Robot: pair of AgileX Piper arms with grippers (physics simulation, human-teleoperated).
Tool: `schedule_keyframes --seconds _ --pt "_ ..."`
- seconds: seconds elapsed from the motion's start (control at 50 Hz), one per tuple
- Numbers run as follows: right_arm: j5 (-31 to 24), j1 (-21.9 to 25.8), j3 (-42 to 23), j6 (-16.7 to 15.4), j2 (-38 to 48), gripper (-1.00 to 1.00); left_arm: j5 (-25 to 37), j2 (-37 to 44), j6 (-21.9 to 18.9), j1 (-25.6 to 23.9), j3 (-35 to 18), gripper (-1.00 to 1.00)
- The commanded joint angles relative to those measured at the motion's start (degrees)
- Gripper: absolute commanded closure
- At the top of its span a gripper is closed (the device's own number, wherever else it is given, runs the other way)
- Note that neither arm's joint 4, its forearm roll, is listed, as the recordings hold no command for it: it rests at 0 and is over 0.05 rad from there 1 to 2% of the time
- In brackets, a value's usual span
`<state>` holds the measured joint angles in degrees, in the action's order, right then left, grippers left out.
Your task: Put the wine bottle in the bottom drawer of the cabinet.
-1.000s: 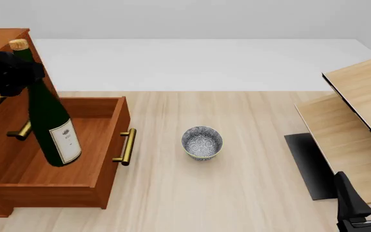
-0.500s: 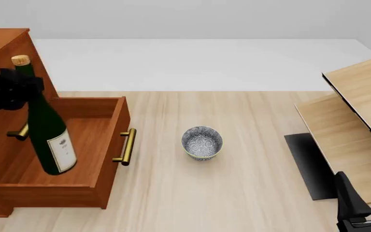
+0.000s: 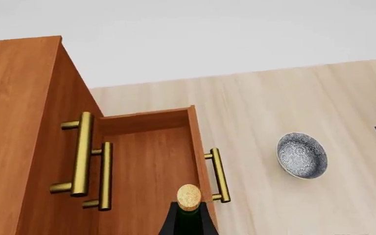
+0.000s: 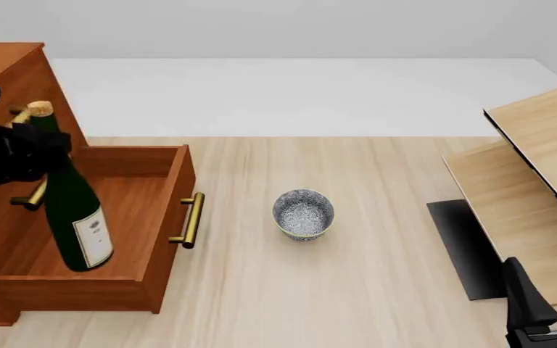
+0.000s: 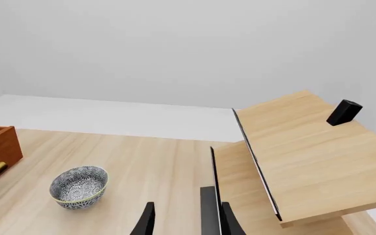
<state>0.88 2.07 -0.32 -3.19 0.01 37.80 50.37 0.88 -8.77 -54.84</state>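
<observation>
Fingers of the left gripper (image 4: 29, 148) pinch the neck of the tall dark green glass wine bottle (image 4: 73, 209).
Tilted, its base sits inside the open reddish-brown wooden bottom drawer (image 4: 153, 279) of the cabinet (image 3: 25, 122); the right gripper's (image 5: 182, 223) fingers stand slightly spread near the wooden stand.

The black left gripper (image 4: 12, 152) runs off the front view's left edge, its fingers hidden behind the dark green glass wine bottle (image 4: 73, 210); the left wrist view shows only cork and shoulders
</observation>
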Motion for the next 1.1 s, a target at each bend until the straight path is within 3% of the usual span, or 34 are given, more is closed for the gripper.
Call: schedule_keyframes --seconds 0.02,0.22,0.26,0.3,0.34,0.52,0.6,0.74,1.1 --pt "0.0 0.0 0.0 0.0 0.0 -1.0 -0.6 2.1 -0.4 2.9 -0.6 1.0" --pt "0.0 0.1 0.0 -0.1 0.0 -1.0 -1.3 6.5 0.3 3.8 -2.5 1.0" --pt "0.0 0.1 0.0 -0.1 0.0 -1.0 -1.5 6.1 2.8 2.9 -3.0 1.0" --pt "0.0 0.1 0.0 -0.1 0.0 -1.0 -1.5 9.1 -1.7 6.8 -3.4 1.0" --pt "-0.1 0.0 0.0 0.0 0.0 -1.0 -1.6 8.3 2.1 4.1 -3.3 1.0" --pt "-0.1 -0.1 0.0 0.0 0.0 -1.0 -2.6 10.2 3.2 4.9 -3.1 1.0" --pt "-0.1 -0.1 0.0 0.0 0.0 -1.0 -3.9 10.1 6.7 2.8 -1.4 1.0" --pt "-0.1 -0.1 0.0 0.0 0.0 -1.0 -5.9 11.5 8.5 2.8 0.1 1.0" --pt "-0.1 -0.1 0.0 0.1 0.0 -1.0 -6.1 15.4 7.1 4.7 -2.4 1.0"
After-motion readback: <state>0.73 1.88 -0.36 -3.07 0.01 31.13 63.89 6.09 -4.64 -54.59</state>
